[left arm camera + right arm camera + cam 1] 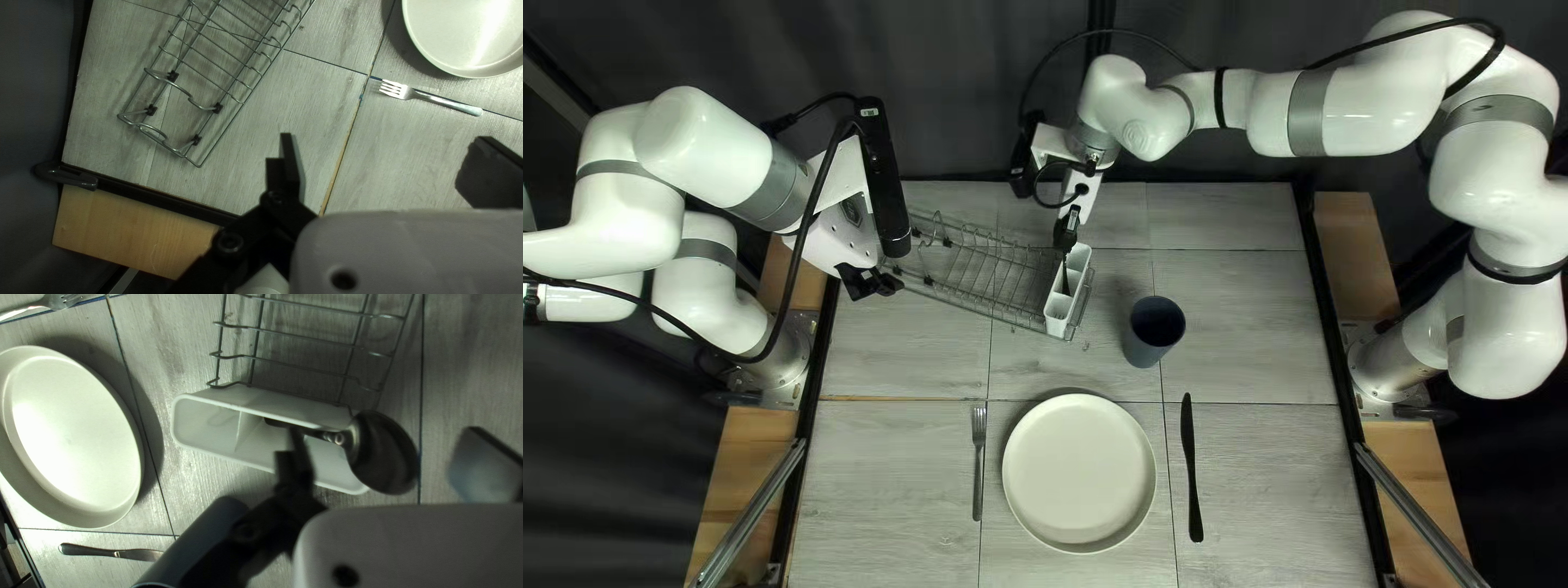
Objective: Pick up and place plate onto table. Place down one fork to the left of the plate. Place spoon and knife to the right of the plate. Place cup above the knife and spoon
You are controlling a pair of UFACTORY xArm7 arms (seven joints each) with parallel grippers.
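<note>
Pale plate (1078, 472), one: on table (1274, 479). Fork (978, 468): left of plate in the top left view. Table knife (1190, 468): right of it. Cup (1148, 346), dark blue: beyond knife. Spoon (381, 452): handle in white cutlery caddy (207, 424), bowl raised, between right gripper's (1068, 227) parted fingers. Left gripper (871, 282): fingers spread, near wire dish rack (958, 272).

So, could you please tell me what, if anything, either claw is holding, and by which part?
Nothing is held. The left claw is open, and so is the right claw: the spoon shows between its spread fingers, not clamped.
</note>
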